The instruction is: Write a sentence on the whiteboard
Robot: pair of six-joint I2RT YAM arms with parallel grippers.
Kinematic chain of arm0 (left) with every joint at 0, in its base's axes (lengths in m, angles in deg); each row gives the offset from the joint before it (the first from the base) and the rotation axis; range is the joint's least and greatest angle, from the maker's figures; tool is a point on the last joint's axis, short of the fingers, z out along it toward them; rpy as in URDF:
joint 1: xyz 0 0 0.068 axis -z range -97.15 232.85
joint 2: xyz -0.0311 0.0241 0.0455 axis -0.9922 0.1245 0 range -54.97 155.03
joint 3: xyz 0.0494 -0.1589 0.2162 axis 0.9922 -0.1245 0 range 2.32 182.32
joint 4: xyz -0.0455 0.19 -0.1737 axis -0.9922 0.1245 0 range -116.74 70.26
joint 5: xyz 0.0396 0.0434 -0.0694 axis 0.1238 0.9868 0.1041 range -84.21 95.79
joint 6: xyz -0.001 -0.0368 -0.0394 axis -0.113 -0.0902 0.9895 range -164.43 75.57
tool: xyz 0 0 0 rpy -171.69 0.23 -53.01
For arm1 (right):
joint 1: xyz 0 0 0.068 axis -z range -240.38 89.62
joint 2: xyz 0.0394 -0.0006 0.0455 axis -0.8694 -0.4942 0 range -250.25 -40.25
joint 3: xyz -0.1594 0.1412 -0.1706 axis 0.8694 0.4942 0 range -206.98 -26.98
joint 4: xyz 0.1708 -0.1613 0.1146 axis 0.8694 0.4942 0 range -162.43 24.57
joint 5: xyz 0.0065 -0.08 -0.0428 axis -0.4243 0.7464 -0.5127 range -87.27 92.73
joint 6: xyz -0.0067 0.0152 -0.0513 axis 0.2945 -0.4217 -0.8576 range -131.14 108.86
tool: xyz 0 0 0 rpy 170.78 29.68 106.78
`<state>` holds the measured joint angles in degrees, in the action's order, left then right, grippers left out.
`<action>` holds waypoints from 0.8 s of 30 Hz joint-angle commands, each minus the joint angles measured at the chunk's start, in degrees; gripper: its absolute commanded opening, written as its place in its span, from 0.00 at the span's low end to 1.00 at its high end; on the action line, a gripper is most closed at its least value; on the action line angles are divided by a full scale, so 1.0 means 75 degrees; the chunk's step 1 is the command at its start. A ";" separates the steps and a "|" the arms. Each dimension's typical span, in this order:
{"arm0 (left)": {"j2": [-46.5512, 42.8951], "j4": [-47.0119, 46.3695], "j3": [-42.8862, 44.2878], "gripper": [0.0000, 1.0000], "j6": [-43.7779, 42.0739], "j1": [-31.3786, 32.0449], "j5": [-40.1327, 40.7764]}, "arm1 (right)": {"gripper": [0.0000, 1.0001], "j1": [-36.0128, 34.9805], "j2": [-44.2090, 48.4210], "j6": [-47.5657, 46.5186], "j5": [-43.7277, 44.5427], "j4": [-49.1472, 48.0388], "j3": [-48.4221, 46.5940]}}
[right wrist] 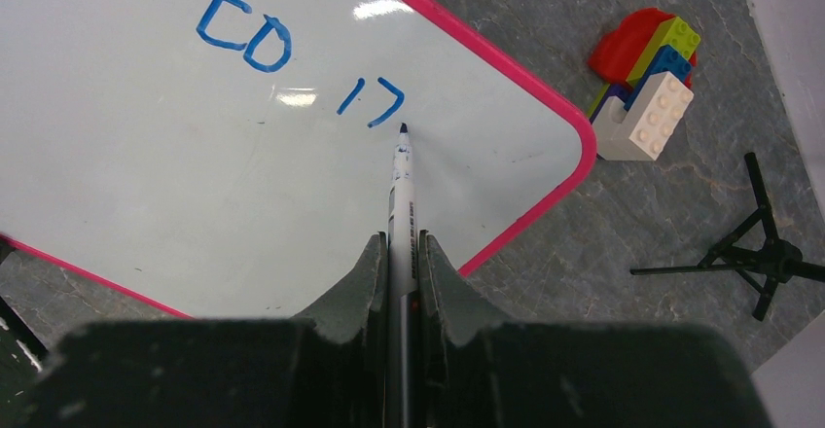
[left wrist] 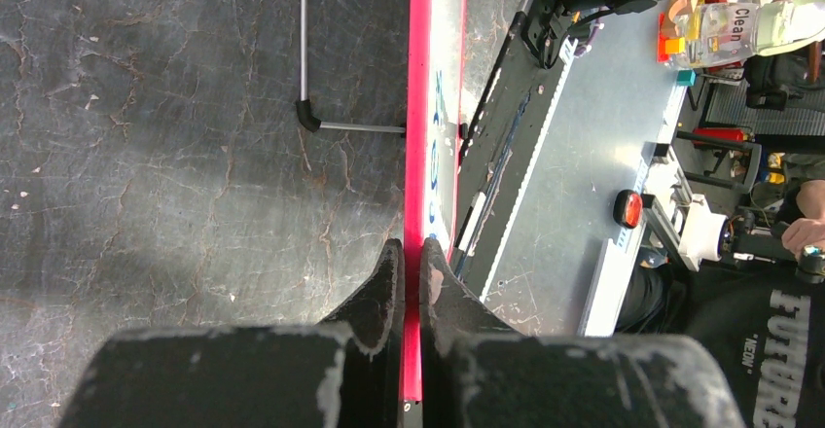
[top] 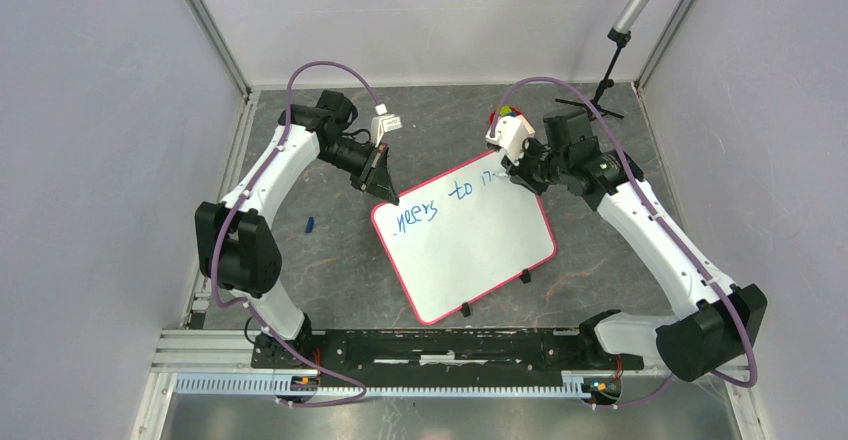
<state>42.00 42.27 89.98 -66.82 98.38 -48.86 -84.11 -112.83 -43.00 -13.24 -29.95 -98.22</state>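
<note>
The whiteboard point(top: 470, 255) lies tilted on the dark table, white with a pink-red rim. Blue lettering point(top: 440, 203) on it reads roughly "heers to" plus what looks like "17 point(right wrist: 375, 100)". My left gripper point(top: 385, 192) is shut on the board's far left corner; the left wrist view shows its jaws clamped on the pink rim point(left wrist: 418, 156). My right gripper point(top: 515, 172) is shut on a marker point(right wrist: 402, 204), its tip touching or just above the board right of the last blue stroke. The board point(right wrist: 146, 175) fills the left and middle of the right wrist view.
A toy-brick stack point(right wrist: 644, 83) stands just beyond the board's far right corner, also in the top view point(top: 507, 125). A black tripod stand point(top: 600, 90) is at the back right. A small blue cap point(top: 310, 225) lies left of the board. Black clips point(top: 465, 310) line the board's near edge.
</note>
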 commanded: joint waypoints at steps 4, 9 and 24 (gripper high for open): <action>-0.0067 -0.0049 0.0060 0.02 -0.0262 0.0027 0.0022 | 0.00 0.0218 -0.0009 -0.0253 0.0257 -0.0205 -0.0130; -0.0048 -0.0049 0.0064 0.02 -0.0269 0.0027 0.0011 | 0.00 0.0278 -0.0124 -0.0271 0.0253 -0.0233 -0.0306; -0.0043 -0.0046 0.0056 0.02 -0.0280 0.0027 0.0045 | 0.00 0.0269 -0.0381 -0.0118 -0.0258 -0.0323 -0.0616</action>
<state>42.00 42.19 89.98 -66.82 98.38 -48.67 -82.34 -115.12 -44.18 -13.00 -30.30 -100.39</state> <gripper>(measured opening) 0.056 0.164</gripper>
